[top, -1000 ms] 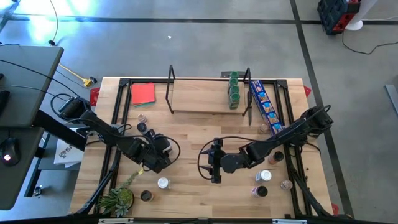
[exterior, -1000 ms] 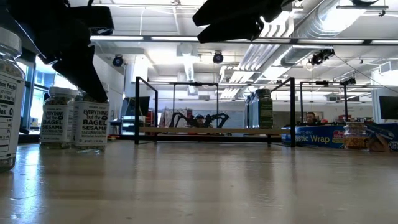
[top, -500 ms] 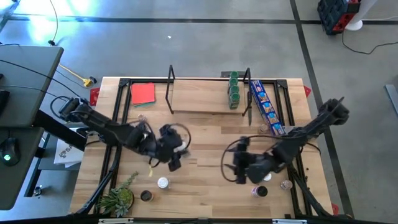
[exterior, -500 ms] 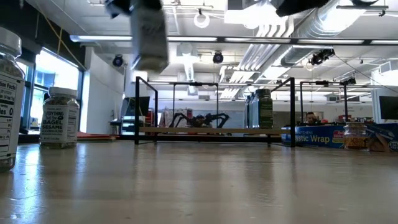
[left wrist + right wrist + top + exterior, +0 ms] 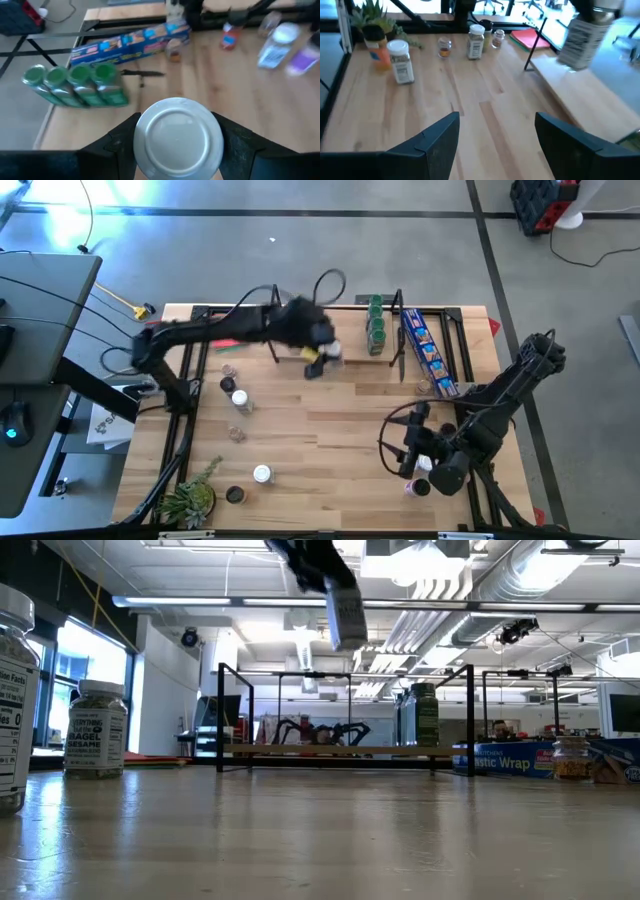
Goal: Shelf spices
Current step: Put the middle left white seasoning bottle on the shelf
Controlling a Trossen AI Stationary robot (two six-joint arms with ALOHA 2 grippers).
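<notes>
left hand (image 5: 322, 352): pinching a white-topped jar (image 5: 178, 137) from both sides, carried in the air over the shelf (image 5: 335, 345), toward the middle of the board.
jar in hand: in the low view it hangs tilted, well above the board, label side out; not yet touching anything.
shelf: long light-wood board along the far edge of the bench (image 5: 330, 420), between two black wire uprights; a row of green-topped jars (image 5: 376, 325) already stands at its right end, near the blue box (image 5: 428, 352).
doing it well: i judge the jar should come upright before it goes down, then be set just beside the green-topped row without knocking it, base flat on the board, clear of the front edge, and only then let go.
risk: the tilt; if i release early it may tip or roll off the narrow board.
loose jars: several wait near the bench's left edge (image 5: 236, 395) and front edge (image 5: 262, 474).
right hand (image 5: 415, 452): spread and empty, raised near the bench's front right corner, beside more jars (image 5: 420, 486).
</notes>
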